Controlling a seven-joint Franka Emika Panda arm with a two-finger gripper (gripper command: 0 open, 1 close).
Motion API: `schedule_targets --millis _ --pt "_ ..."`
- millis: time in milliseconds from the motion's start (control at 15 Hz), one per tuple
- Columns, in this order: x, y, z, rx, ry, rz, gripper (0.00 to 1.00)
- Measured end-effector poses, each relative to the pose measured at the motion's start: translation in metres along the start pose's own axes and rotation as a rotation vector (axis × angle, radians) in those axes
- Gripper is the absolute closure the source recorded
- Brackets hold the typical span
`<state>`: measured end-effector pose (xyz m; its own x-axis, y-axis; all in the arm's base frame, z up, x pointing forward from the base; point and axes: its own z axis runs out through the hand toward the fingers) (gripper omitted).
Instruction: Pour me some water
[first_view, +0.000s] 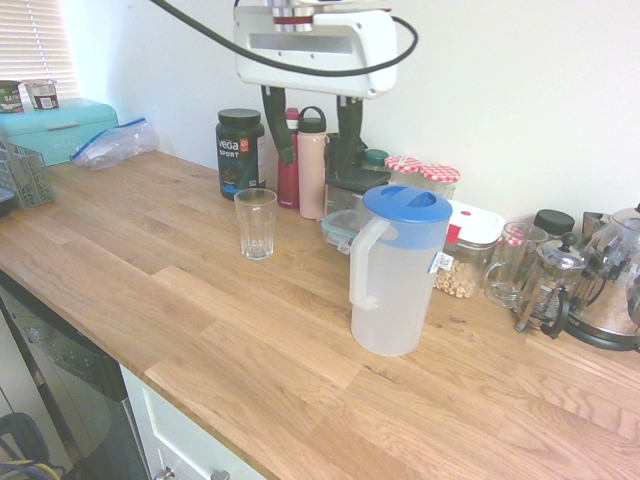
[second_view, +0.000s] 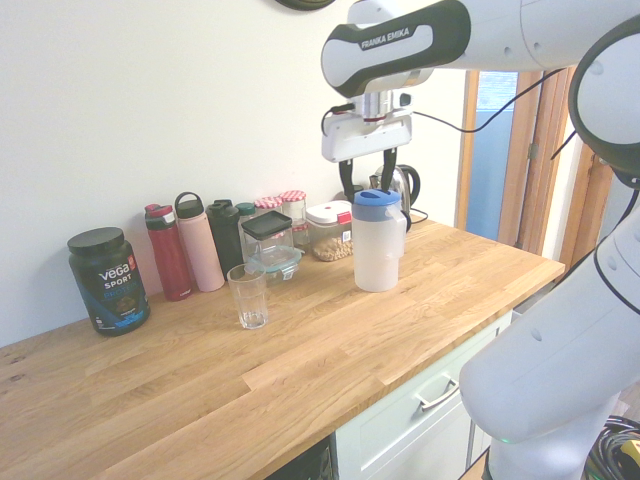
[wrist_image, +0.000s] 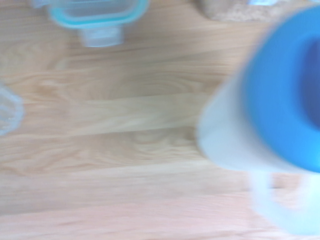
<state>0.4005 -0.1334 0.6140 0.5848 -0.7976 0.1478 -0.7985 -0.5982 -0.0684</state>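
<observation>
gripper (first_view: 317, 130), jaws wide and empty, hangs top centre; we see the pitcher (first_view: 393, 270) lower right of it, handle facing left.

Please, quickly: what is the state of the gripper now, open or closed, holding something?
Gripper: open, holding nothing, above the counter.

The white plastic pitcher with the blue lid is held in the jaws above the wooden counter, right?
No. The white plastic pitcher with the blue lid stands on the wooden counter, untouched. The first exterior view shows the gripper above and behind it, jaws open and empty.
</observation>
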Motion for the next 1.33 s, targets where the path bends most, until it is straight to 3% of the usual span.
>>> schedule_targets --millis 267,600,667,1333 --pt "0.027 0.041 0.023 -0.009 -0.041 0.032 0.0" --pt "0.046 0.041 0.082 -0.002 -0.081 -0.012 0.0" --pt "0.048 0.039 0.09 0.002 -0.076 -0.024 1.0" --pt "0.056 0.03 0.117 0.019 0.005 -0.004 1.0"
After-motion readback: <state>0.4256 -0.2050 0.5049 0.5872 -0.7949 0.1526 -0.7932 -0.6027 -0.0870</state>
